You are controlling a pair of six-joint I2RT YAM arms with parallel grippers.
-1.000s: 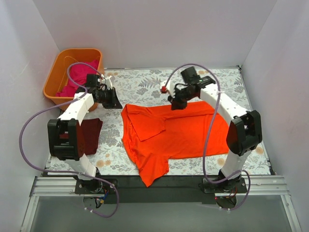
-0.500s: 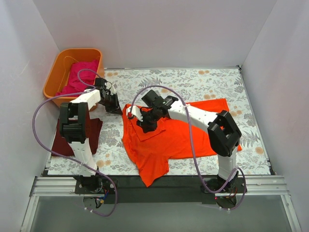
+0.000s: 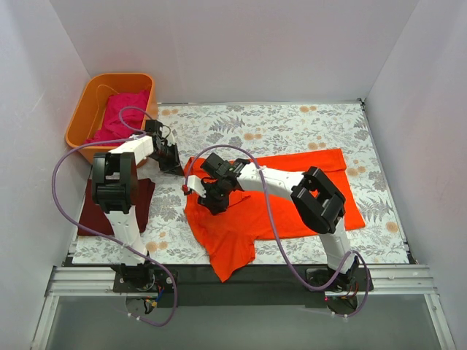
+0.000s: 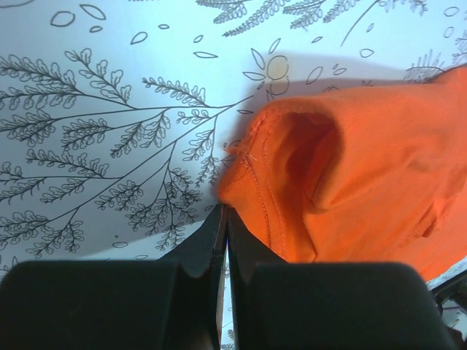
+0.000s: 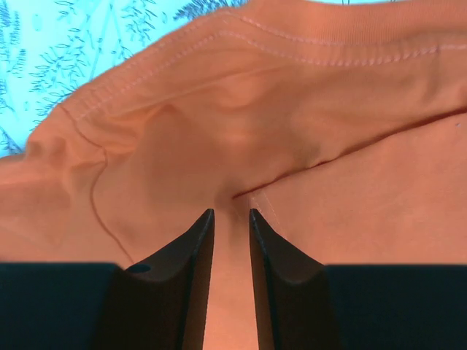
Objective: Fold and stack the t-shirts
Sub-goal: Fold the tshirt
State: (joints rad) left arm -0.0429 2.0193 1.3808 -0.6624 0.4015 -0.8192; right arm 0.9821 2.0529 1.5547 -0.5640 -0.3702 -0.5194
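Observation:
The orange-red t-shirt (image 3: 292,197) lies spread on the flowered table, one sleeve hanging toward the near edge. My left gripper (image 3: 175,162) is at its far left corner; in the left wrist view its jaws (image 4: 224,208) are closed on the raised cloth edge (image 4: 365,168). My right gripper (image 3: 206,195) reaches across onto the shirt's left part; its jaws (image 5: 232,211) stand a narrow gap apart with nothing between them, the orange cloth (image 5: 255,109) lying flat beneath. The maroon t-shirt (image 3: 142,197) lies folded at the left edge. The magenta-pink t-shirt (image 3: 120,113) lies in the tub.
The orange plastic tub (image 3: 80,124) stands at the far left corner. White walls close in the table on three sides. Purple cables loop over both arms. The black rail runs along the near edge.
My right gripper swung from the shirt's far edge to its left part. My left gripper moved a little nearer, to the shirt's far left corner.

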